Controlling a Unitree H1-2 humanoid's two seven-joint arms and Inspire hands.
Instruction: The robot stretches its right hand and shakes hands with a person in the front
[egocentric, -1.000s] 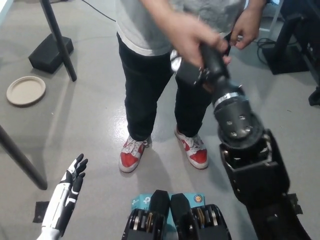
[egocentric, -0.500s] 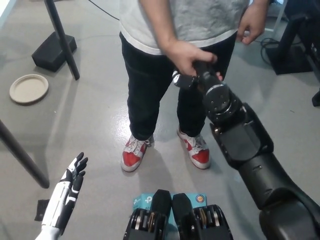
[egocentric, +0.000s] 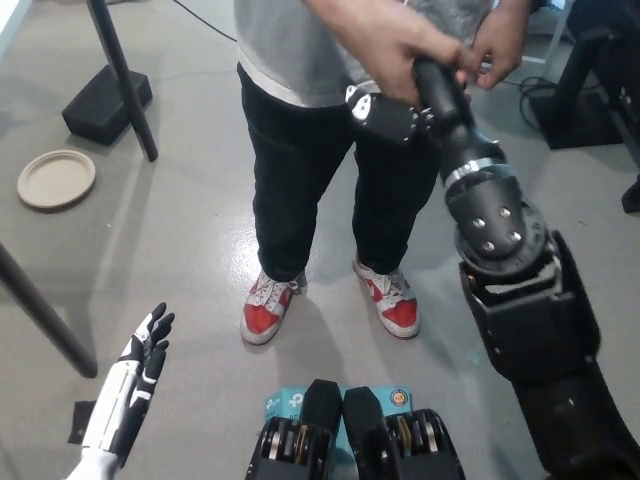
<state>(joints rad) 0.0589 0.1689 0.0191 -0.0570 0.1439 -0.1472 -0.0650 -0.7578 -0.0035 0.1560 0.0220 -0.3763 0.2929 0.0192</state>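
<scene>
Up near the top of my view, my black right hand (egocentric: 385, 110) is raised on its long arm, and the person's hand (egocentric: 400, 50) is wrapped around it. That hand covers my fingers, so I cannot tell if they are closed. The person (egocentric: 330, 120) stands right in front of me in a grey shirt, black trousers and red and white shoes (egocentric: 268, 305). My white left hand (egocentric: 140, 365) rests low at my left with its fingers straight and apart, holding nothing. A tan round plate (egocentric: 56, 179) lies on the grey floor, far to the left. A blue label by my body is too small to read.
</scene>
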